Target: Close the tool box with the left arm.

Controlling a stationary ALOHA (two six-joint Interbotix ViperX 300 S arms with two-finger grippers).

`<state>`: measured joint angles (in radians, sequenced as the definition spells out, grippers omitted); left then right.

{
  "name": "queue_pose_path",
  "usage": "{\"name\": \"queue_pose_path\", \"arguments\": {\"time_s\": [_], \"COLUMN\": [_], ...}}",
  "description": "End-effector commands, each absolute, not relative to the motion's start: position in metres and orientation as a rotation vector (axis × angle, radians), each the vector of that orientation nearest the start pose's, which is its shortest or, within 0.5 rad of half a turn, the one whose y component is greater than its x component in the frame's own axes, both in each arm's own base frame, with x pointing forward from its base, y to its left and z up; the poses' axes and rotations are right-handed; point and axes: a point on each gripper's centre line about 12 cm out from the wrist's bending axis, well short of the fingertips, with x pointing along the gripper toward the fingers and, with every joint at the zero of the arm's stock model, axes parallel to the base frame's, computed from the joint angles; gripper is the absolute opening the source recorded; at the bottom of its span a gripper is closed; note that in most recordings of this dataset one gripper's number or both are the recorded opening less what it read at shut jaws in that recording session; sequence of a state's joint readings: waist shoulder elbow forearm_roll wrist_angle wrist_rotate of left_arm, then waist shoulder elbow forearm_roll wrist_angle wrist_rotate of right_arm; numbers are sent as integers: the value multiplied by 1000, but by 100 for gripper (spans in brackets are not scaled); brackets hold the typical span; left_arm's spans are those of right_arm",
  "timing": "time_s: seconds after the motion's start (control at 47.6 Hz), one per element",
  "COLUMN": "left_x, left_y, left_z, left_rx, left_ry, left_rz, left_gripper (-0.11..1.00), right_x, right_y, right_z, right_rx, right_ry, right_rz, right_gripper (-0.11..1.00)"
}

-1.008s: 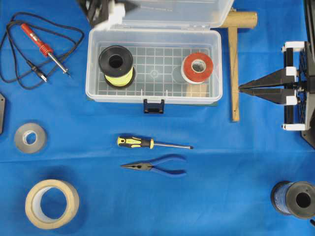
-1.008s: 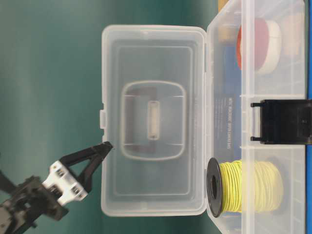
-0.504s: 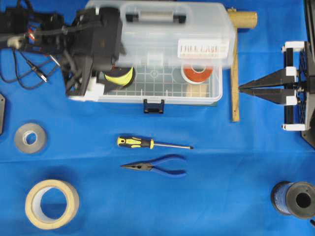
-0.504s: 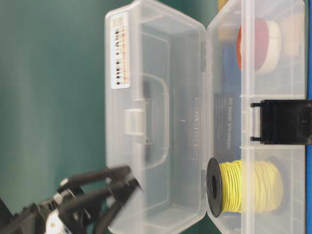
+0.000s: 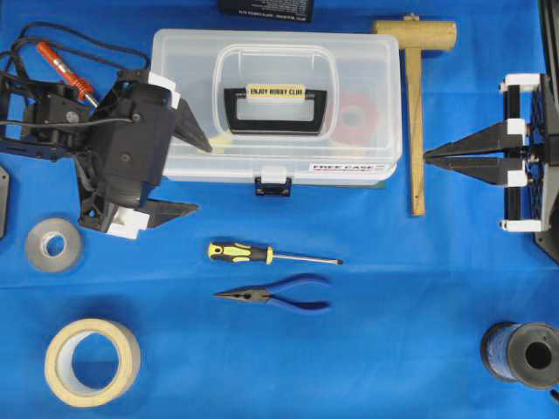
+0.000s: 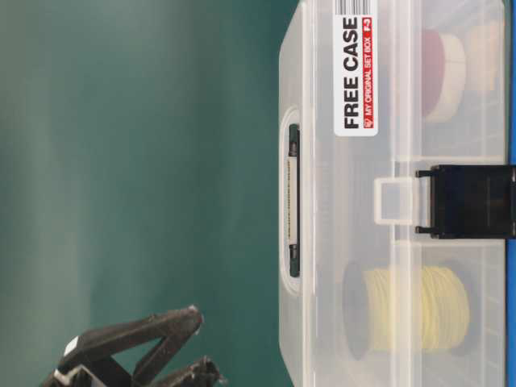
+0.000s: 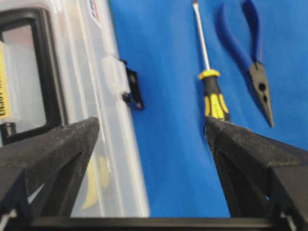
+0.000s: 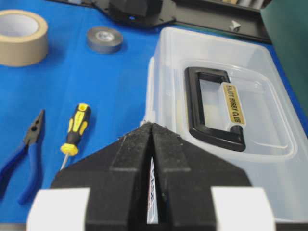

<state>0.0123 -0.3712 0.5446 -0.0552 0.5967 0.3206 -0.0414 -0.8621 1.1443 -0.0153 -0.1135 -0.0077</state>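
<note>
and the lid is down: half a second ago it was seen mid-swing over the tool box [image 5: 275,113], now it is laid flat on the base, while the left gripper [image 5: 194,175] has been drawn off to the box's left end.

the blue table [image 5: 367,332] is covered edge to edge by the cloth. the tool box is found at the upper middle of the overhead view, its black handle [image 5: 276,109] and yellow label facing up, the dark blue latch [image 5: 272,186] hanging at the front edge, not yet seen snapped over the lid tab. the yellow wire spool [image 6: 419,310] and red tape roll [image 6: 439,76] are seen blurred through the clear wall.

the left gripper's fingers are spread wide apart, one tip over the front left part of the box's lid, the other over bare cloth; nothing is held. the right gripper [image 5: 428,156] is parked at the right edge, fingers pressed together, empty.

the wooden mallet [image 5: 416,105] is laid just right of the box. below the box, the screwdriver [image 5: 266,255] and blue pliers [image 5: 279,297] are laid side by side, apart.
</note>
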Motion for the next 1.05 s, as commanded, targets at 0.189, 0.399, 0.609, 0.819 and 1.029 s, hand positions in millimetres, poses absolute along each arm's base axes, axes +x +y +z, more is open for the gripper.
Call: {"name": "queue_pose_path", "arguments": {"time_s": [0.189, 0.399, 0.609, 0.819, 1.029], "left_x": [303, 266, 225, 194, 173], "left_y": [-1, -2, -1, 0, 2], "left_z": [315, 325, 314, 287, 252], "left_rx": [230, 202, 181, 139, 72], "left_ry": [612, 424, 272, 178, 133], "left_rz": [-103, -73, -43, -17, 12], "left_gripper": [89, 89, 89, 89, 89], "right_x": [216, 215, 215, 214, 215], "right_y": [-9, -9, -9, -9, -9], "right_z": [271, 273, 272, 272, 271], "right_rx": [-18, -18, -18, -16, -16], "right_ry": [152, 148, 149, 149, 152], "right_rz": [-39, -40, -40, -40, -40], "right_gripper": [0, 0, 0, 0, 0]}}
